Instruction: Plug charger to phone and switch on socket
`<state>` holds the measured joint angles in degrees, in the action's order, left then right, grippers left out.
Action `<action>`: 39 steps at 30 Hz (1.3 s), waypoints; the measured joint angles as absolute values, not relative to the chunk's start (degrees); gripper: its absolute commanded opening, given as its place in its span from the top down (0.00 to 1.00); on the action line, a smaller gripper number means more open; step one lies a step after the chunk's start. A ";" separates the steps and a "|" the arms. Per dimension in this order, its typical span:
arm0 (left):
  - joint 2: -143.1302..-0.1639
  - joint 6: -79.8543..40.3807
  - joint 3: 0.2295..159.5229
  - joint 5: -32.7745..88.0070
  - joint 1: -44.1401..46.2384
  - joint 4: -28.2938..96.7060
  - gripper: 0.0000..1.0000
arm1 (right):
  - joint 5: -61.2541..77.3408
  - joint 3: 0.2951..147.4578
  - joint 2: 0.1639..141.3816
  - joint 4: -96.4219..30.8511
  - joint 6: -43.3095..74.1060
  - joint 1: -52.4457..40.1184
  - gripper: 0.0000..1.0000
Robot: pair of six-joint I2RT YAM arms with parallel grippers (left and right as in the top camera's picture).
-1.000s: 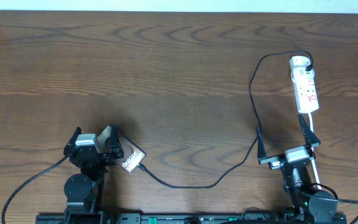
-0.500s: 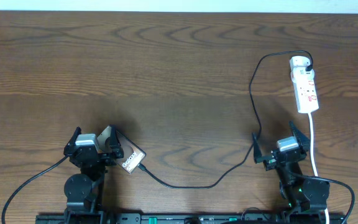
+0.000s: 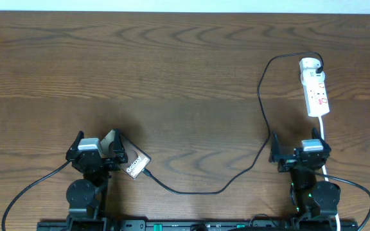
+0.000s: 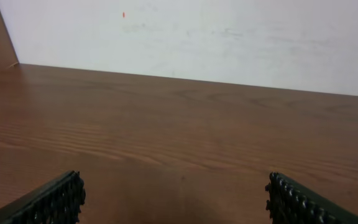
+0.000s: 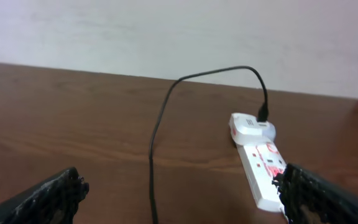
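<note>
Phone [image 3: 137, 165] lies near-left on the surface [image 3: 185, 96], tilted, just right of the left end effector [image 4: 173, 183]. The black charger cable [image 3: 262, 109] meets the phone's right edge. It looks plugged in, but the seating is too small to confirm. The cable loops along the near side, climbs up the right, then arcs over into a white adapter [image 5: 252, 127] at the far end of the power strip [image 3: 316, 90]. The strip lies far-right, running near to far. Its white cord [image 3: 324, 138] trails toward the near edge past the right end effector [image 5: 180, 180].

Left end effector: released, fingers wide, nothing between them. Right: also released and empty, sitting short of the strip's near end.

Judgement: the plugging part looks done and the switch is what's left. Red marks show on the strip, but you cannot tell on from off.

For the press:
- Bring the right fingers together first so you have one blunt tip.
- Approach from the near side, between cable and cord, and snag neither.
- Come straight down on the switch, since a sideways push would likely skate the light strip.
- Leave the left arm parked so the phone's plug isn't tugged.
</note>
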<state>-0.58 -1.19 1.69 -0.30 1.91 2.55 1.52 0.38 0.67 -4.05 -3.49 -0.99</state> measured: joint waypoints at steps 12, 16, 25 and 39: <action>-0.58 -1.19 1.69 -0.30 1.91 2.55 0.08 | -0.03 0.38 0.67 -4.05 1.32 -0.99 0.01; -0.58 -1.19 1.69 -0.30 1.91 2.55 0.08 | -0.01 0.38 0.67 -4.05 1.54 -0.99 0.01; -0.58 -1.19 1.69 -0.30 1.91 2.55 0.08 | -0.01 0.38 0.67 -4.05 1.93 -0.99 0.01; -0.58 -1.19 1.69 -0.30 1.91 2.55 0.08 | -0.01 0.38 0.67 -4.05 1.96 -0.99 0.01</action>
